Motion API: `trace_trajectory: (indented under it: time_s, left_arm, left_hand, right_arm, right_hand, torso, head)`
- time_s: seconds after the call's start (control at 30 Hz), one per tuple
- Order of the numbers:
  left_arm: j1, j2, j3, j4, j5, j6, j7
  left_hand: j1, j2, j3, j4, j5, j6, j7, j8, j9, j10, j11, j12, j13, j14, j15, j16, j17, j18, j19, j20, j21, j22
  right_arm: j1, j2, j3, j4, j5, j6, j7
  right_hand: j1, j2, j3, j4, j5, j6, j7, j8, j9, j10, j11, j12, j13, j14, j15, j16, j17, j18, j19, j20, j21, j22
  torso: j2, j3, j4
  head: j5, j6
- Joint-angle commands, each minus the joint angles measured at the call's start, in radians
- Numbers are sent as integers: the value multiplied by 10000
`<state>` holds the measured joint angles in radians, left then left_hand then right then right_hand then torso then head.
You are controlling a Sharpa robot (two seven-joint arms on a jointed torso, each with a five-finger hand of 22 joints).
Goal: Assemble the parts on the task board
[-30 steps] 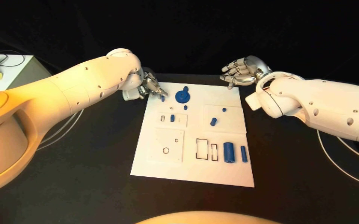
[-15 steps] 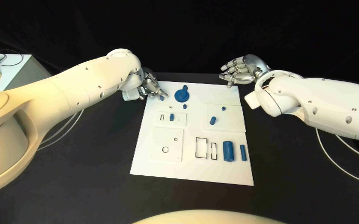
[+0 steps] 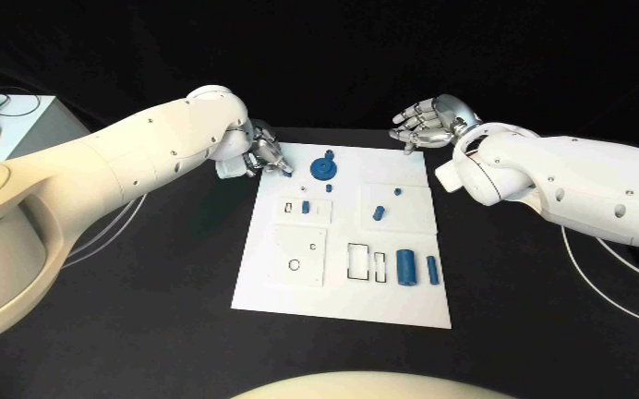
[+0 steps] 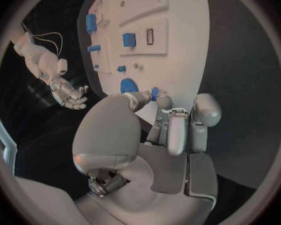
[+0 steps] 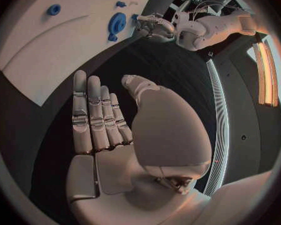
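Two hands are at the far end of the board (image 3: 346, 302). My left hand (image 3: 267, 158) pinches a small blue peg (image 3: 289, 175) at the board's far left corner, beside the round blue disc (image 3: 324, 170). My right hand (image 3: 428, 126) hangs spread, holding nothing, beyond the far right corner.

Task board (image 3: 340, 302): white, black-outlined rectangular slots. Parts (image 3: 406, 268): blue, including a round disc (image 3: 324, 170). Tabletop (image 3: 160, 325) black; hands (image 3: 262, 157) silver on white arms (image 3: 133, 154).

No readable text, labels, brands or numbers on any surface.
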<state>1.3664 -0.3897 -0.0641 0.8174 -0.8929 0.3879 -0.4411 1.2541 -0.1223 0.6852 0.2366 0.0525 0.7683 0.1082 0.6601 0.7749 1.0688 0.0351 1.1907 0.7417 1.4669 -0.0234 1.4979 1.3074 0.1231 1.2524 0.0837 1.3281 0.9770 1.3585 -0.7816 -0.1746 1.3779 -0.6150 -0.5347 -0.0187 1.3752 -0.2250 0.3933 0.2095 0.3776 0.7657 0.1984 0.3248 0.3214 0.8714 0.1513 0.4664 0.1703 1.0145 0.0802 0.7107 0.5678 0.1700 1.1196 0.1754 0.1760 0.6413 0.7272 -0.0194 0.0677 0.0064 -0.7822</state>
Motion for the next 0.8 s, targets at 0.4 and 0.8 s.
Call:
trace_trajectory:
  time_s: [0.4, 0.8]
  left_arm:
    - [3, -425, 59, 647, 916, -266, -115]
    - [12, -1258, 49, 2242, 1183, -763, -507]
  left_hand:
    - [-460, 38, 1827, -434, 60, -263, -259, 1599, 1717, 171, -236, 117, 149, 274, -210, 69, 882, -95, 62, -212, 123, 144]
    - [-872, -173, 2870, -1064, 132, -264, -332, 2018, 2025, 512, -308, 411, 554, 462, -287, 226, 1255, -165, 291, -255, 328, 532]
  right_arm:
    - [4, 5, 1, -53, -35, 130, 59]
    - [0, -16, -1, -155, -35, 166, 37]
  right_hand:
    - [22, 80, 58, -8, 21, -8, 250, 65, -20, 67, 14, 47, -34, -12, -19, -28, -26, 109, 31, -2, -50, -39]
    - [11, 74, 56, -7, 26, -11, 255, 64, -23, 69, 18, 46, -47, -11, -16, -29, -35, 107, 38, -1, -56, -54]
  torso:
    - [-32, 6, 20]
    - [-178, -1, 90]
  head:
    - [-29, -64]
    - [23, -157]
